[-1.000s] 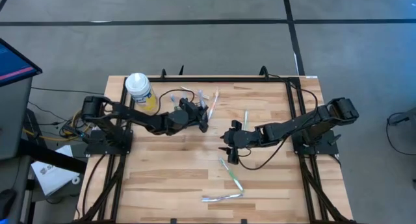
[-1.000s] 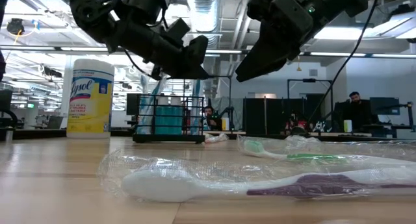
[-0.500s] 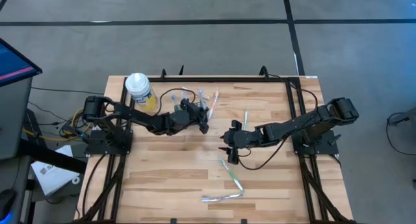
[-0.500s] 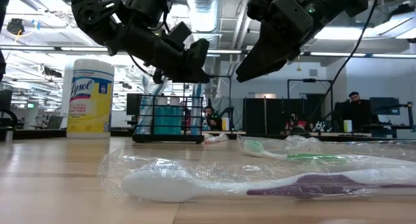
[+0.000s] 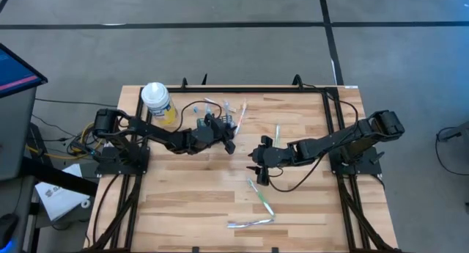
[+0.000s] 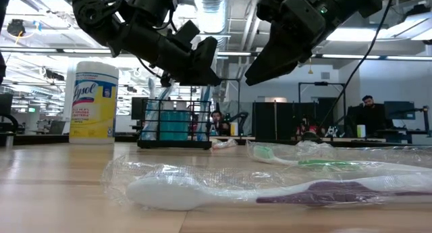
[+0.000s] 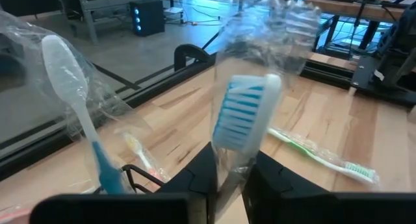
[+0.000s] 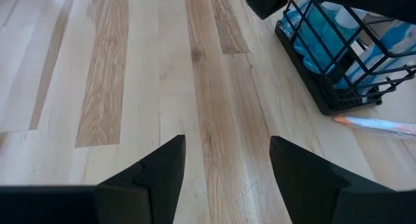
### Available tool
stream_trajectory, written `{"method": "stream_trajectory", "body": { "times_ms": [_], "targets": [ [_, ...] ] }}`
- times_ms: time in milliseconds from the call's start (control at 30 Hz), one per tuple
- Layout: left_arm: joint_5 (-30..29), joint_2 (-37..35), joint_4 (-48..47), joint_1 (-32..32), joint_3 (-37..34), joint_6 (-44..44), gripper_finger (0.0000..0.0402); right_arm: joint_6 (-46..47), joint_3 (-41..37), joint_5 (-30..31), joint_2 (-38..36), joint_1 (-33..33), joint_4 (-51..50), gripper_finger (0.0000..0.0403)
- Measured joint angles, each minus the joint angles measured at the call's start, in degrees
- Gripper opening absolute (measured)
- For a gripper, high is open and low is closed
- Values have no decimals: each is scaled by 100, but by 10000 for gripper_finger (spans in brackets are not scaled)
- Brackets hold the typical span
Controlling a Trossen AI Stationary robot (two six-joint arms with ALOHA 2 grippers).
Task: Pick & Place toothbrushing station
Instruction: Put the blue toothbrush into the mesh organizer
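Snag risk over the toothbrushing station [image 6: 177, 123], plenty of room everywhere else

Up front: two loose wrapped brushes, purple [image 6: 270, 192] and green [image 6: 304, 162], lying flat on the surface [image 6: 54, 186], easy to sweep off with a low pass. Mid-surface: right end effector [image 8: 227, 146] hanging half open and empty over bare wood, lots of space around it. Further back: left end effector [image 7: 229, 162] pinching a wrapped blue toothbrush [image 7: 244, 117] just above the black wire caddy, which sits toward the far side, left of centre. Likely trouble: crinkly wrapper catching on the wires or sticking to a finger, brush tipping out, caddy getting nudged. Behind that: yellow canister [image 6: 93, 101] near, then the far edge.
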Motion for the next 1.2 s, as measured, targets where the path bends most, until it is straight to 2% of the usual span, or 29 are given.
{"method": "stream_trajectory", "body": {
  "times_ms": [500,967,1200],
  "targets": [
    [-11,-31,32,0,2,-6,102,0,0,0,0,0,-11,214],
    [-18,-54,340,0,0,6,101,0,0,0,-2,0,-22,214],
    [-8,-507,359,-137,-2,217,100,0,-1,-1,-2,1,-42,214]
  ]
}}
